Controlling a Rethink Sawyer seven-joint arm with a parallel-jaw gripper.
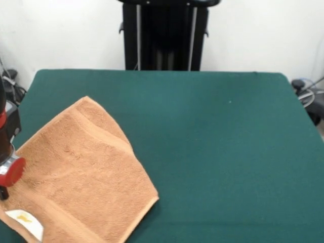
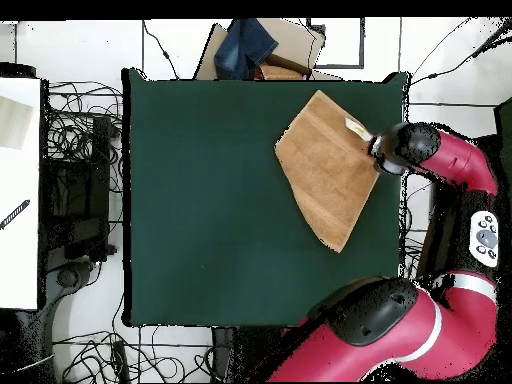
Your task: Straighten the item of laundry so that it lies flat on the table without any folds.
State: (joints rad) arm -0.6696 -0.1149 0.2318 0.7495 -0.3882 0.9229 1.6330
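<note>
Nearest the lens, an orange-tan towel (image 1: 83, 174) lies slantwise on the dark green worktop (image 1: 217, 147), spread mostly flat with a ridge running along one long side (its white label (image 1: 24, 221) with the yellow mark sits at the near corner). Sawyer's red and black hand (image 1: 6, 169) stands at the towel's edge by that label; whether it is open or closed cannot be told.

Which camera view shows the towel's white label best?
The front view: the white label with a yellow mark sits close up at the corner of the orange-tan terry towel, beside the robot's hand. In the overhead view the label is only a tiny pale strip.
</note>
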